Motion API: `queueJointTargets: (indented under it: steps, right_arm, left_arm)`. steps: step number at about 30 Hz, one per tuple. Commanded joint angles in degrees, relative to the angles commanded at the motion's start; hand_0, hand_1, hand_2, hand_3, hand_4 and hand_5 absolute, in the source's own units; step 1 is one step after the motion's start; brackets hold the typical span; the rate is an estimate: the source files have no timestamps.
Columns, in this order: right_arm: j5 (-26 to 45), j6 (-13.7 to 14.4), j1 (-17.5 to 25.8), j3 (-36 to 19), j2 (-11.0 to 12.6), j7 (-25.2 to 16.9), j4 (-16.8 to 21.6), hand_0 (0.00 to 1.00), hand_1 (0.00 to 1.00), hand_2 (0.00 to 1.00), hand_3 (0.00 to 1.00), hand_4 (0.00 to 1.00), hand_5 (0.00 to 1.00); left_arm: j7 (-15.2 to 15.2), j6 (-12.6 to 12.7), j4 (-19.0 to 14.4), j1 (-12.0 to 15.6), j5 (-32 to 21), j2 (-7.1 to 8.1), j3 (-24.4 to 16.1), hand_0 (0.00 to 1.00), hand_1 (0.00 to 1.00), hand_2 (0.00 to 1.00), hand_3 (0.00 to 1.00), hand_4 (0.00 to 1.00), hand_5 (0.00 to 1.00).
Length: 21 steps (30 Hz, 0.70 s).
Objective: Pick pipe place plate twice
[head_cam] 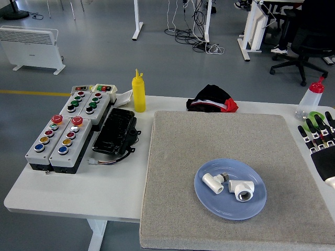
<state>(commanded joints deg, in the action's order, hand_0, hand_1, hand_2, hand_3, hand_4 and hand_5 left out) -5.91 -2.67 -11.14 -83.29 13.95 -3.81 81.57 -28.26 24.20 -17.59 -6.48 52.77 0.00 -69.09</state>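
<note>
White plastic pipe fittings (229,186), both apparently laid on the round blue plate (207,200), are best left undisturbed while the empty, straight-fingered right hand (320,142) is kept at the desk's right edge.

Bright, even overhead light here, everything sharp across the bench (78,193). Soft, short shadows sit under the plate (230,189), and no glare on it.
</note>
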Motion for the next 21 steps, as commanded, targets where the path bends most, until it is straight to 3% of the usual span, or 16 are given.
queueJointTargets:
  steps: [3, 4, 10, 11, 15, 16, 21]
  right_arm:
    - [-0.64, -0.34, 0.56, -0.40, -0.06, 0.46, -0.14, 0.868, 0.823, 0.898, 0.867, 0.599, 0.491]
    - [-0.72, -0.39, 0.65, -0.47, -0.10, 0.57, -0.20, 0.893, 0.838, 0.915, 0.871, 0.601, 0.551]
    - [-2.35, -1.24, 1.34, -0.41, -0.46, 2.68, -0.42, 0.893, 0.838, 0.915, 0.871, 0.601, 0.551]
    - [-2.43, -1.36, 1.37, -0.32, -0.45, 2.93, -0.41, 0.929, 0.860, 0.943, 0.887, 0.622, 0.629]
    - [-2.02, -1.75, 1.38, 0.04, -0.69, 3.14, -0.63, 0.929, 0.860, 0.943, 0.887, 0.622, 0.629]
    - [-1.91, -1.73, 1.43, 0.01, -0.77, 3.09, -0.79, 0.930, 0.860, 0.944, 0.929, 0.611, 0.630]
    - [-1.64, -1.85, 1.98, -0.05, -0.84, 3.08, -1.07, 0.930, 0.860, 0.944, 0.929, 0.611, 0.630]
  left_arm:
    - [0.16, -0.26, -0.04, -0.05, -0.34, 0.00, 0.20, 0.578, 0.617, 0.629, 0.576, 0.373, 0.998]
    - [0.20, -0.33, -0.06, -0.05, -0.36, 0.00, 0.20, 0.578, 0.617, 0.630, 0.588, 0.373, 0.998]
    - [0.98, -1.07, -0.18, 0.20, -0.99, 0.00, 0.07, 0.578, 0.617, 0.630, 0.588, 0.373, 0.998]
    - [1.12, -1.25, -0.21, 0.24, -1.02, 0.00, -0.05, 0.578, 0.619, 0.634, 0.600, 0.376, 0.998]
    - [3.98, -4.70, -0.72, 0.85, -3.77, 0.00, -1.14, 0.578, 0.619, 0.634, 0.600, 0.376, 0.998]
    - [4.69, -5.47, -0.84, 1.05, -4.04, 0.00, -1.57, 0.589, 0.636, 0.683, 0.692, 0.442, 0.998]
    - [6.07, -6.52, -1.08, 1.57, -4.00, 0.00, -2.71, 0.589, 0.636, 0.683, 0.692, 0.442, 0.998]
